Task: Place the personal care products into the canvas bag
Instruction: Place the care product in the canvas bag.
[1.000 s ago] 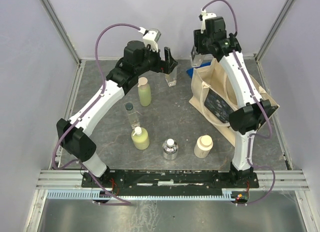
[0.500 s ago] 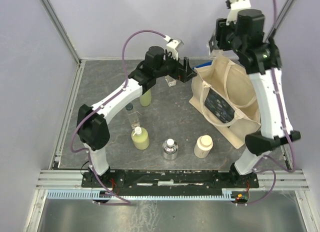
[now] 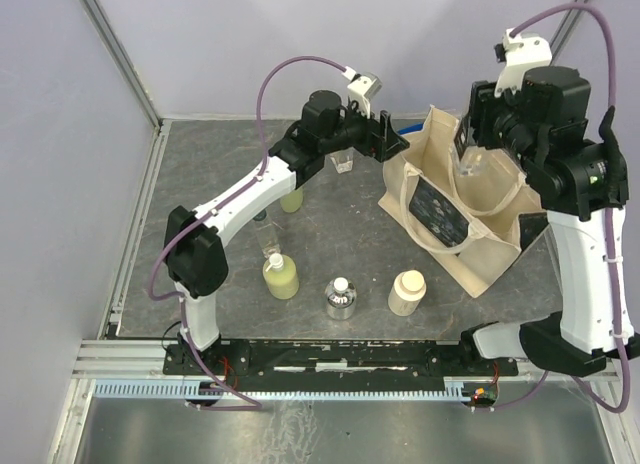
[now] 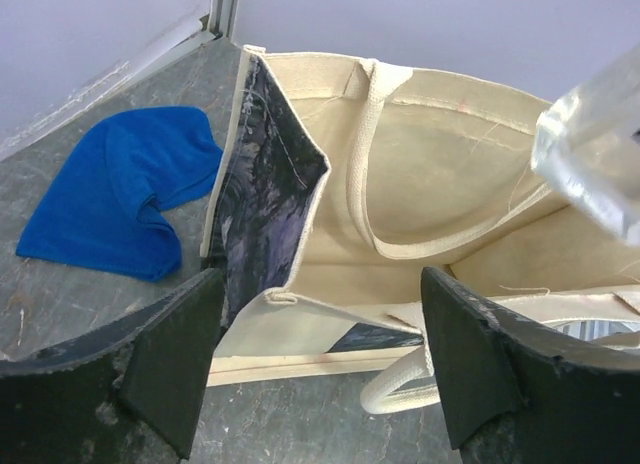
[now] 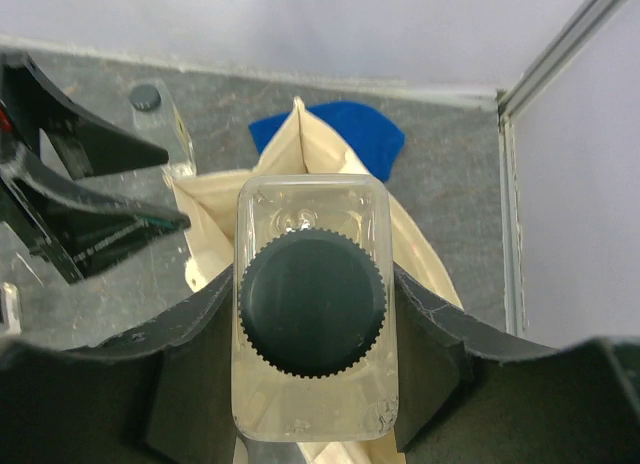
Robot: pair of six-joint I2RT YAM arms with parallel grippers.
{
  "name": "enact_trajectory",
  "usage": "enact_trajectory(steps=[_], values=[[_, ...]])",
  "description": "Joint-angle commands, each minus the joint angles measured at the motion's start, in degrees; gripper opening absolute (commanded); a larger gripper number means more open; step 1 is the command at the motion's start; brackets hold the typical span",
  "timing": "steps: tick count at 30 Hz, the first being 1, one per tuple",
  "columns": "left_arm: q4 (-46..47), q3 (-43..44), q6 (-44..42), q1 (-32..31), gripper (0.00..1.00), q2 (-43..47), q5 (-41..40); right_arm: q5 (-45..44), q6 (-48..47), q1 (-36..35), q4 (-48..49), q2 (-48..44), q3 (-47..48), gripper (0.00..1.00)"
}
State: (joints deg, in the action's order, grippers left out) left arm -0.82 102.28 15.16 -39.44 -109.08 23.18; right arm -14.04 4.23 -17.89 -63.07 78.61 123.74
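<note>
Two robot arms work at a canvas bag [image 3: 490,234]: one at its rim, one carrying a bottle.
At left, a yellow-green bottle [image 3: 280,277], a silvery bottle [image 3: 341,300] and a beige jar [image 3: 407,291] stand on the table, well apart from both grippers. The left gripper [image 4: 322,284] reaches to the bag's near rim with its fingers spread. A corner of the rim lies between them, seemingly untouched, and the aim is probably to keep the mouth open. A blue cloth [image 4: 110,189] lies beside the bag. At right, the right gripper [image 3: 480,144] pinches a clear black-capped bottle [image 5: 312,314] by its sides, cap toward the wrist, above the open mouth, likely so it can drop straight in.
</note>
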Motion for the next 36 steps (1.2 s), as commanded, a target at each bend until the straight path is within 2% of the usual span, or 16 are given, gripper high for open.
enact_trajectory(steps=[1,5,9,11,13,19,23,36], values=[[2.49,2.95,-0.05,-1.22,0.82,-1.34,1.69,-1.4,1.27,-0.13,6.56,-4.52,-6.51,0.0],[1.63,3.03,-1.32,-2.13,0.8,-2.46,0.75,-1.02,2.65,-0.13,8.71,-6.14,-13.85,0.0],[0.22,3.92,-2.97,-3.1,0.82,-4.23,-1.01,-0.65,3.46,-0.19,10.54,-5.78,-17.36,0.0],[-0.95,4.41,-4.56,-3.53,0.78,-4.78,-2.34,-0.74,3.52,-0.13,11.73,-5.53,-18.72,0.0],[-1.92,4.67,-5.47,-3.55,0.67,-5.05,-2.89,-1.21,3.02,-0.13,12.71,-5.27,-19.84,0.0],[-3.73,4.85,-7.5,-3.6,0.19,-5.17,-3.44,-3.19,1.68,-0.11,17.73,-4.29,-24.07,0.0],[-5.01,5.25,-7.6,-3.59,0.03,-4.8,-3.08,-4.07,1.76,-0.12,22.97,-3.41,-28.33,0.0],[-10.66,9.04,-3.74,-3.72,0.03,-2.72,0.73,-2.78,3.12,-0.17,47.4,-1.33,-46.92,0.0]])
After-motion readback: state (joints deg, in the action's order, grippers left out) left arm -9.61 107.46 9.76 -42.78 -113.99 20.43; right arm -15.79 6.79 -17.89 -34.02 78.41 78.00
